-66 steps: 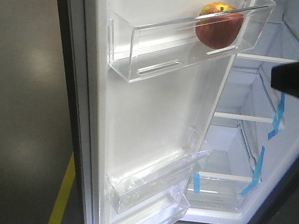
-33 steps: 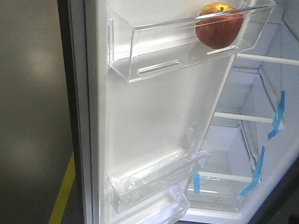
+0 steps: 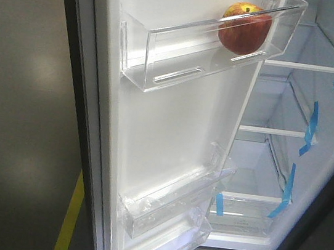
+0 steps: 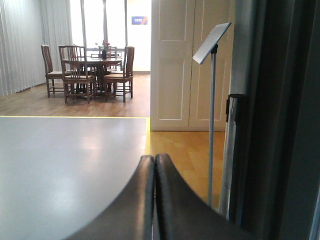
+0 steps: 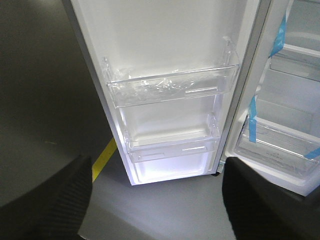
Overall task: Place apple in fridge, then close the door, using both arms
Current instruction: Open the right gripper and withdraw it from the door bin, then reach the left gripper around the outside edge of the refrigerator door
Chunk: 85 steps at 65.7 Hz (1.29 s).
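The left black gripper (image 4: 154,159) has its fingers pressed together, holding nothing; the right black gripper (image 5: 157,162) gapes wide. Beyond, the tall white-lined door (image 3: 166,131) stands open, the red-and-yellow apple (image 3: 245,29) resting at the right end of its top clear plastic bin (image 3: 162,68).

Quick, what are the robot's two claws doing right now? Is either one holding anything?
Left gripper: closed, jaws pressed together, holding nothing.
Right gripper: open, jaws wide apart, holding nothing.
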Tool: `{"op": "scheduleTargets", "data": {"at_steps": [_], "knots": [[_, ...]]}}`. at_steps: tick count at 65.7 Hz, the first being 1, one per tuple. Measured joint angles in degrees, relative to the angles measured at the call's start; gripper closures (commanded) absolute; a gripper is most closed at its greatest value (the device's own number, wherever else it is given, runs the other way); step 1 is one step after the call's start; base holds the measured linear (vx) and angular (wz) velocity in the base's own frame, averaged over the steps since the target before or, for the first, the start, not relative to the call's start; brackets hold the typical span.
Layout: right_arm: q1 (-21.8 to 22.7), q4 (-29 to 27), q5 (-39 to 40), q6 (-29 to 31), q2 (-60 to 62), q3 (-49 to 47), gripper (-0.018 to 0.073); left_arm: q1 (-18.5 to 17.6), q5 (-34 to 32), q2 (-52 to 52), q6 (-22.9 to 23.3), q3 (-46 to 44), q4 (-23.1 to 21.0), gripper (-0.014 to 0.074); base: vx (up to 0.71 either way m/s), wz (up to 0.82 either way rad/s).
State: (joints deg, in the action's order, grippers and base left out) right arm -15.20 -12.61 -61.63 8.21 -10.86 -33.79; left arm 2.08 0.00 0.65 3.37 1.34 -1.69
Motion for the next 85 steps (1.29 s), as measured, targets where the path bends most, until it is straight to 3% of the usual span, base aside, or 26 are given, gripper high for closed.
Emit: {"op": "scheduleTargets", "data": {"at_steps": [18, 46, 63, 76, 85], "knots": [[0.00, -0.82, -4.55, 0.18, 0.51, 0.00, 0.0045, 0.00, 0.00, 0.00, 0.00, 0.00, 0.00, 0.0602, 0.00, 0.00], [0.00, -0.67, -5.44, 0.18, 0.62, 0.00, 0.0045, 0.00, -0.51, 0.00, 0.22, 0.00, 0.00, 0.0602, 0.00, 0.00], [0.00, -0.67, -5.48, 0.18, 0.62, 0.00, 0.0045, 0.00, -4.29, 0.00, 10.49, -0.30, 0.00, 0.0602, 0.00, 0.00], [0.00, -0.67, -5.85, 0.18, 0.62, 0.00, 0.0045, 0.00, 2.61, -5.83, 11.02, -11.66, 0.20, 0.0602, 0.00, 0.00], [0.00, -0.67, -5.87, 0.23, 0.62, 0.00, 0.0045, 0.00, 11.06, -14.31, 7.29, -21.95, 0.20, 0.0602, 0.00, 0.00]]}}
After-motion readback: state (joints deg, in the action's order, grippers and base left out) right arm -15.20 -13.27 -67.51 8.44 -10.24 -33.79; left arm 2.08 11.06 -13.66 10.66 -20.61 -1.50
